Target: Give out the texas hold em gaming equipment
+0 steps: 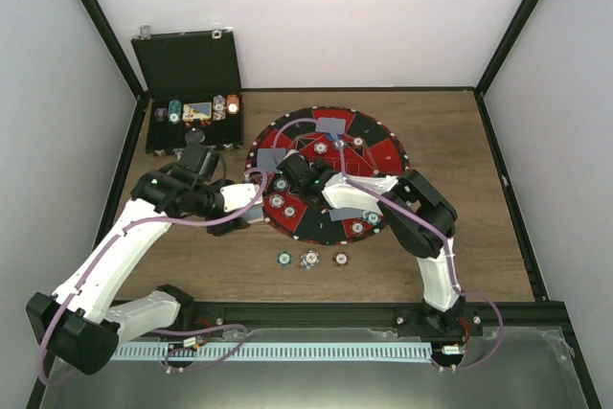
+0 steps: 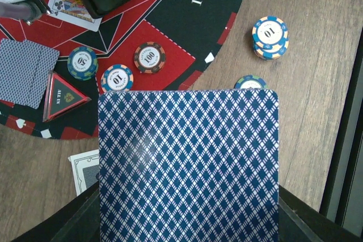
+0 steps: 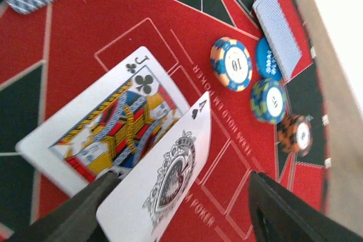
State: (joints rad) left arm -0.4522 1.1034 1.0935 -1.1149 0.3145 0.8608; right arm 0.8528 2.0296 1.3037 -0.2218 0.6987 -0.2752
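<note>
Nearest the right wrist camera, an ace of spades [image 3: 176, 157] is seen face up between the fingers of the right gripper [image 3: 182, 178], whose jaws stand well apart. The card is tilted, its lower end leaning at the finger in the lower left of the frame, and it is not clamped from both sides. Its long axis runs from lower left to upper right, and its edge covers the lower right corner of a jack of clubs [image 3: 108, 123] lying flat on the red field of the round mat [image 3: 85, 26]. The release is judged to be under way, so the coming move is taken to be a straight lift clear of the card, with the lower-left finger kept from dragging it across the jack. To the upper right a striped 10 chip [image 3: 232, 63], a blue marker disc [image 3: 264, 63], a blue-green chip [image 3: 268, 100], a brown chip [image 3: 296, 134] and a face-down card [image 3: 278, 26] are laid, well apart from the jaws and out of the way. In the left wrist view a blue diamond-backed card [image 2: 187, 157] is gripped by the closed left gripper [image 2: 187, 196]; whether it is one card or a pack cannot be told. In the top view the right gripper is over the middle of the mat, the left one is at its left edge, and the black case [image 1: 187, 64] stands open at the upper left.
</note>
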